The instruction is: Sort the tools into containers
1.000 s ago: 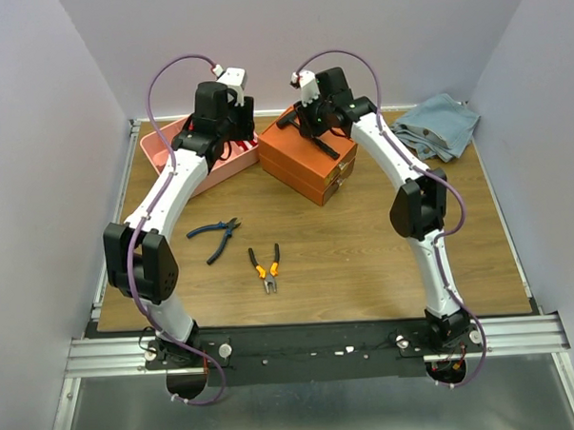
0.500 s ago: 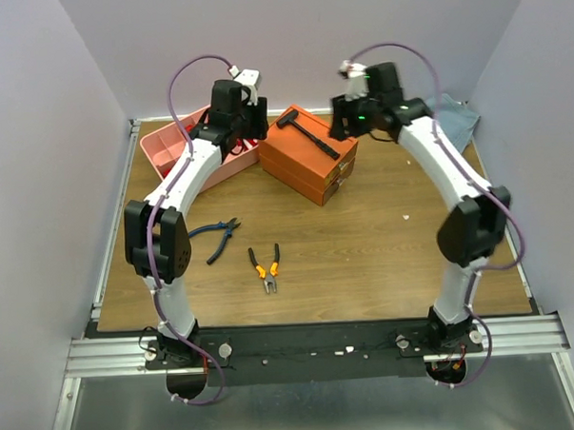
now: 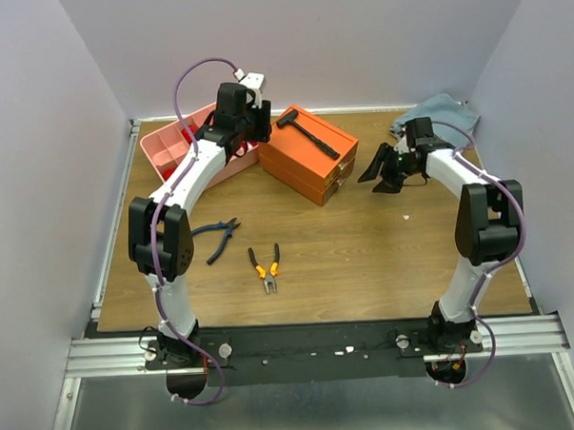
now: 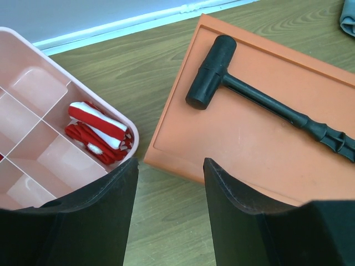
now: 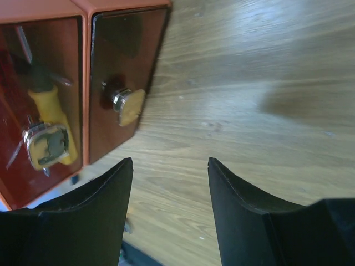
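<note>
A black hammer (image 3: 308,134) lies loose on top of the orange box (image 3: 289,160); the left wrist view shows the hammer (image 4: 266,105) on the lid (image 4: 244,149). My left gripper (image 3: 248,133) hangs open and empty over the gap between the box and the pink tray (image 3: 160,137). My right gripper (image 3: 374,176) is open and empty, low over the table just right of the box. A yellow-handled screwdriver (image 5: 47,130) shows through a clear drawer. Blue-handled pliers (image 3: 215,235) and orange-handled pliers (image 3: 265,266) lie on the table in front.
A blue-grey cloth (image 3: 437,111) is bunched at the back right corner behind my right arm. A folded red-and-white striped cloth (image 4: 97,130) lies in a corner compartment of the tray (image 4: 33,88). A drawer knob (image 5: 127,105) faces my right gripper (image 5: 171,163).
My right gripper has opened, left the hammer on the box lid, and swung right and down beside the box. My left arm has shifted slightly back and right.
</note>
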`<state>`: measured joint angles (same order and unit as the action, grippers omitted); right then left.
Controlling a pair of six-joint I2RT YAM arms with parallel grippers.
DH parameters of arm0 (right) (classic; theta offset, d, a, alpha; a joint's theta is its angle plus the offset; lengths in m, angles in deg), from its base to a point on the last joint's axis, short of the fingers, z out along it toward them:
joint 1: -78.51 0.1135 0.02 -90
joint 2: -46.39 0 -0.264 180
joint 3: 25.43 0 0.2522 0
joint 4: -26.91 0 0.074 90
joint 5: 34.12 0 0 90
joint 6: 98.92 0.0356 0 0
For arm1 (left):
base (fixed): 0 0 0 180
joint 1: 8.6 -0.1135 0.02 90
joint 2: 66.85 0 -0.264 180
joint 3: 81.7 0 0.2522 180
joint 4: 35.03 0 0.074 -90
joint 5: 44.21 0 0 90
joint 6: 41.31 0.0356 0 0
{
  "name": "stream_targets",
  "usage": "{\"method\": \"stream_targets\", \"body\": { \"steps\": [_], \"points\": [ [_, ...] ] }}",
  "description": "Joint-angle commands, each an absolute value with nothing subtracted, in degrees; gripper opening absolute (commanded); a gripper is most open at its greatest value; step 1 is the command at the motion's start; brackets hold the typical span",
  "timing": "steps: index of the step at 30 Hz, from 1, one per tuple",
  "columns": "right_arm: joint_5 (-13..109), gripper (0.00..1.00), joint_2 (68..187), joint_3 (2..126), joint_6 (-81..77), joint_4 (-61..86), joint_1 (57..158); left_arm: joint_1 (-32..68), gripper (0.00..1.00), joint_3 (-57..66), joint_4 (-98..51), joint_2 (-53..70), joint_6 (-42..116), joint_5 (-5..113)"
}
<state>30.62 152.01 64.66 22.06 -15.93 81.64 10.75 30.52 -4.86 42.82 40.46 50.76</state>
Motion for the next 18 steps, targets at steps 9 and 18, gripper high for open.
{"method": "stream_targets", "body": {
  "steps": [9, 18],
  "points": [
    [20.9, 0.63, 165.6, 75.7, 30.9, -9.9, 84.8, 11.0, 0.60, 28.5, -6.1, 41.0, 41.0, 48.5],
    [28.9, 0.60, 169.2, 80.1, 28.0, -18.4, 88.8, 10.9, 0.61, 29.2, -5.6, 41.1, 43.0, 47.3]
  ]
}}
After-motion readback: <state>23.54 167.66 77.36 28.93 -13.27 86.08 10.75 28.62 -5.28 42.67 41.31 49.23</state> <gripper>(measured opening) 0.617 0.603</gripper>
